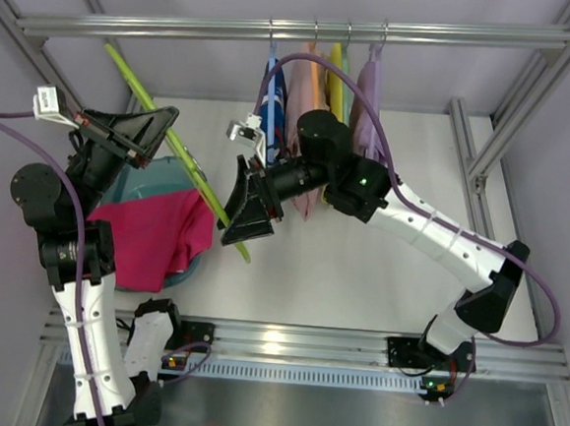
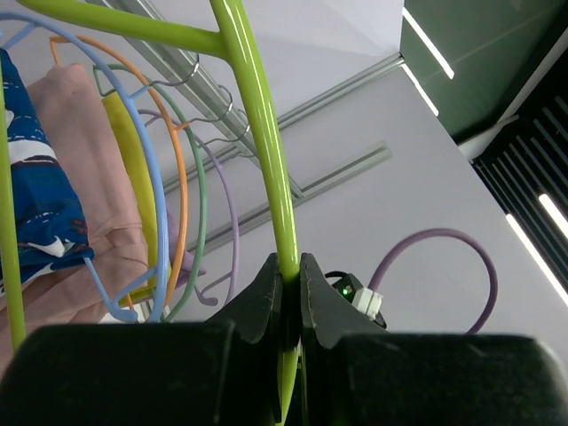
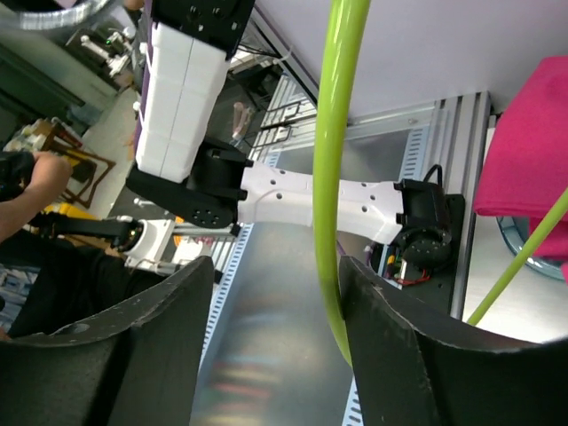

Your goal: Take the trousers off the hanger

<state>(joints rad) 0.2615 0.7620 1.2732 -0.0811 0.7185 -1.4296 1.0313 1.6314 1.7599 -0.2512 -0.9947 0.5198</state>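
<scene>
The lime-green hanger [image 1: 186, 156] slants from the back left toward the table's middle. My left gripper [image 1: 164, 125] is shut on one of its thin bars, which the left wrist view shows pinched between the jaws [image 2: 290, 262]. My right gripper [image 1: 228, 204] is open around the hanger's lower end. In the right wrist view [image 3: 277, 266] the green bar [image 3: 327, 177] runs between the jaws, against the right finger [image 3: 399, 337]. The magenta trousers [image 1: 155, 230] lie bunched over a basin, left of the hanger's lower end. They also show in the right wrist view [image 3: 532, 151].
A teal basin [image 1: 160, 176] sits under the trousers at the left. A metal rail [image 1: 309, 29] at the back holds several hangers with blue-patterned [image 1: 274, 104], peach-pink [image 1: 309, 96], yellow and lilac [image 1: 370, 101] garments, just behind my right arm. Frame posts stand at the right.
</scene>
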